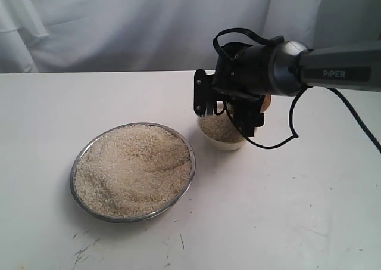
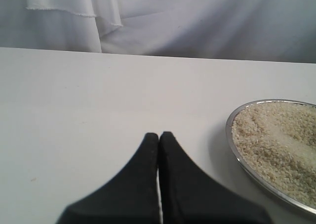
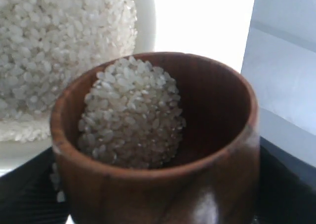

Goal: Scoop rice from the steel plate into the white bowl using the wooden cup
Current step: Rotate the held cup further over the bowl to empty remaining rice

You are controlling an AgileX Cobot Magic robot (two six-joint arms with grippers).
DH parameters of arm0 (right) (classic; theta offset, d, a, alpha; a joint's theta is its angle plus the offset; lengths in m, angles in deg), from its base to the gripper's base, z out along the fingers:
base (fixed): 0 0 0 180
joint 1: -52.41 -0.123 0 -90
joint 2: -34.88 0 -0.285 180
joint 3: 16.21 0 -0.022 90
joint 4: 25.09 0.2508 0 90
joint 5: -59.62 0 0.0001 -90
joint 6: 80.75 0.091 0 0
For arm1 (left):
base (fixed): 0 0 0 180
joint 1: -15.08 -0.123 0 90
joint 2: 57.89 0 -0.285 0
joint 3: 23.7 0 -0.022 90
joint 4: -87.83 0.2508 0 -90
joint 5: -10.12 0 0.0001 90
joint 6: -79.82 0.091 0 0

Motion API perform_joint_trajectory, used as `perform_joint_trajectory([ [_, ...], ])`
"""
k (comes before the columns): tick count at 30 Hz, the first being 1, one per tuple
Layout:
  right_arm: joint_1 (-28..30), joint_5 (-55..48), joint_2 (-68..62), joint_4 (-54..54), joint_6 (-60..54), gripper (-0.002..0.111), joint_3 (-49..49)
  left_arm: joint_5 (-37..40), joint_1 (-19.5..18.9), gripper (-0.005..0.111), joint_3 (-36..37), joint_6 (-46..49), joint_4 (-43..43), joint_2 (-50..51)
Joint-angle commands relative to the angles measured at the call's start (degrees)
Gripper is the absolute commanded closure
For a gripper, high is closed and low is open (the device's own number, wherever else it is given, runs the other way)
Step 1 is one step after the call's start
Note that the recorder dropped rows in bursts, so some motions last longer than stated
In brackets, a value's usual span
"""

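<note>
The steel plate (image 1: 72, 176) lies left of centre, heaped with rice (image 1: 134, 168); its rim (image 2: 230, 135) also shows in the left wrist view. To its right and a little further back stands the white bowl (image 1: 225, 143), holding rice (image 1: 215, 129). My right gripper (image 1: 250, 112) hangs over the bowl, shut on the wooden cup (image 3: 163, 184); only a brown sliver of the cup (image 1: 266, 102) shows behind the wrist. The cup is tipped towards the bowl's rim (image 3: 145, 16), and rice (image 3: 131, 115) is piled against its lower side. My left gripper (image 2: 159, 135) is shut and empty, over bare table beside the plate.
The white table (image 1: 286, 210) runs to a draped white cloth backdrop (image 1: 119, 25). The right arm's cable (image 1: 292, 127) loops down beside the bowl. A few dark scuffs (image 1: 86, 246) mark the table's front.
</note>
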Motion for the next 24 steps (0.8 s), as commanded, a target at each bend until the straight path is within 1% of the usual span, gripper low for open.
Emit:
perform_joint_trajectory([
  [1, -0.57, -1.46, 0.33, -1.35, 0.59, 0.108, 0.14, -0.37, 0.16, 0.107, 0.28, -0.01, 0.03, -0.24],
  [9, -2.52, -1.95, 0.33, -2.61, 0.59, 0.108, 0.14, -0.37, 0.16, 0.107, 0.28, -0.01, 0.03, -0.24],
  [19, -3.00, -5.66, 0.33, -5.85, 2.49, 0.108, 0.77, -0.37, 0.16, 0.107, 0.28, -0.01, 0.03, -0.24],
  [24, -4.09, -6.19, 0.33, -10.65, 3.63, 0.108, 3.78, -0.37, 0.16, 0.107, 0.28, -0.01, 0.03, -0.24],
])
